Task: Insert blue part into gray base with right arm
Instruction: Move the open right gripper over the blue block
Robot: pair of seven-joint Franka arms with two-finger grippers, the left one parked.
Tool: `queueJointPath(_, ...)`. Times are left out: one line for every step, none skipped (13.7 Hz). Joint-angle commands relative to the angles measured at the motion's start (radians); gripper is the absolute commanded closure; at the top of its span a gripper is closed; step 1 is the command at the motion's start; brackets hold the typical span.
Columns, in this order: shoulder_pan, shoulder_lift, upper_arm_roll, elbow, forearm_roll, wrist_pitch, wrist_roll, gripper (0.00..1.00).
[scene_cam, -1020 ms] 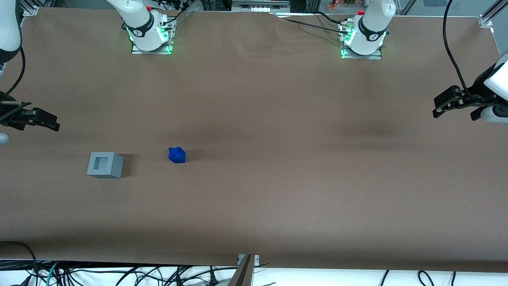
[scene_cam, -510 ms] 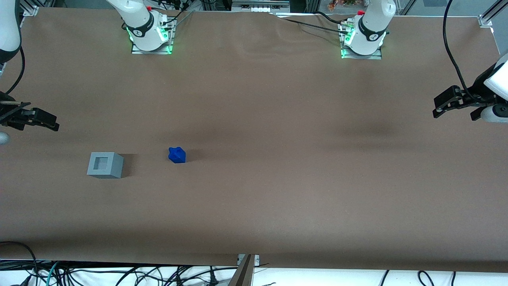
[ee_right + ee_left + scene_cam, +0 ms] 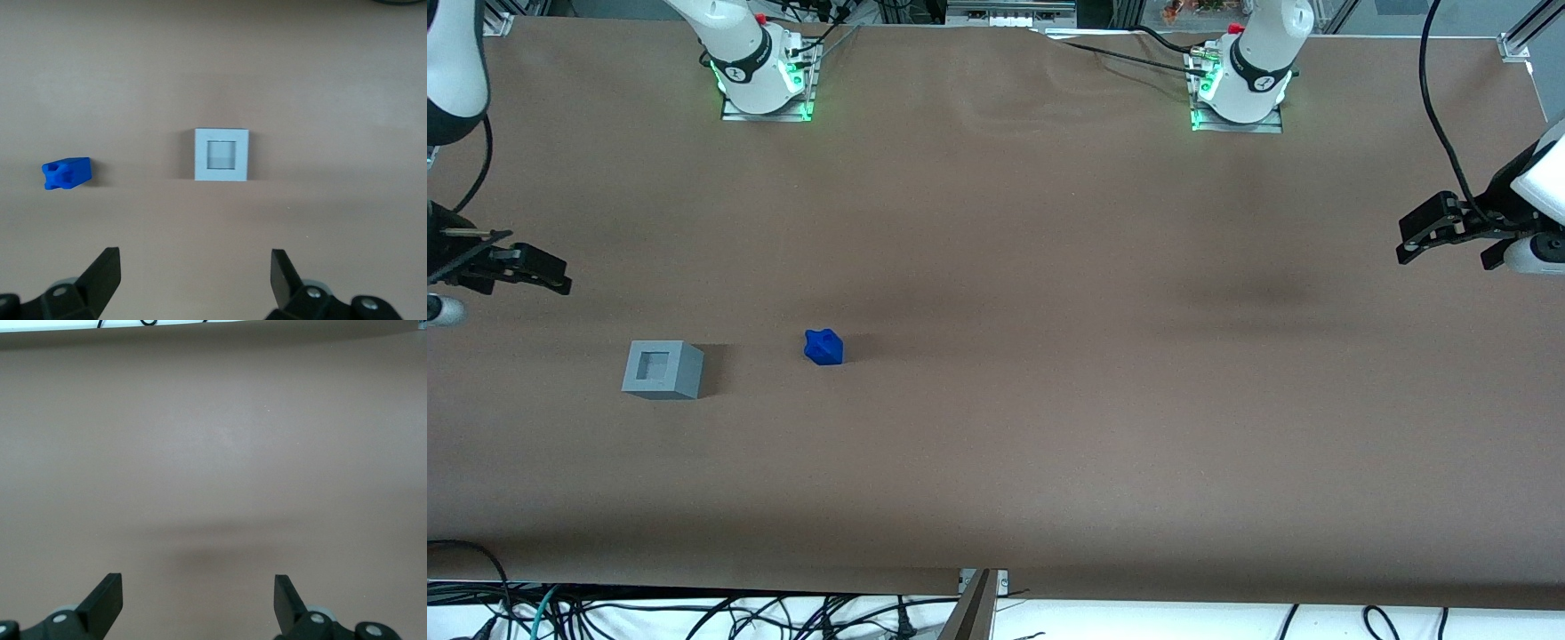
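Gray base (image 3: 662, 370) is seen nearest the front camera, recess up and empty. Blue part (image 3: 823, 347) lies just farther back, apart from the base at its 3 o'clock in the front view, untouched on the table (image 3: 1049, 427). Its long axis is judged to stand upright, knobby end pointing up. Right arm's gripper (image 3: 538, 271) is held farther still, at the base's 11 o'clock, fingers (image 3: 103, 270) spread, nothing held. Since 1 s ago it has been shifted slightly toward the parts: approach only just begun, grasp pending.
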Motion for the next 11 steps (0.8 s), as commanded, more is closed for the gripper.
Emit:
queueJointPath(0.05, 0.031, 0.007, -0.003, -0.002, 0.01, 0.026, 0.01)
queueJointPath(0.065, 0.044, 0.008, -0.003, 0.0, 0.01, 0.017, 0.01)
queueJointPath(0.088, 0.05, 0.008, -0.005, 0.004, 0.011, 0.029, 0.01)
queueJointPath(0.119, 0.08, 0.008, -0.003, 0.006, 0.021, 0.034, 0.01)
queueJointPath(0.151, 0.099, 0.008, -0.003, 0.004, 0.048, 0.06, 0.01)
queueJointPath(0.174, 0.12, 0.008, -0.005, 0.006, 0.076, 0.131, 0.01)
queueJointPath(0.189, 0.146, 0.008, -0.005, 0.014, 0.083, 0.179, 0.01)
queueJointPath(0.208, 0.173, 0.008, -0.005, 0.036, 0.093, 0.21, 0.01)
queueJointPath(0.222, 0.197, 0.008, -0.006, 0.064, 0.117, 0.247, 0.01)
queueJointPath(0.235, 0.22, 0.008, -0.008, 0.067, 0.129, 0.274, 0.01)
queueJointPath(0.252, 0.243, 0.008, -0.008, 0.069, 0.148, 0.29, 0.01)
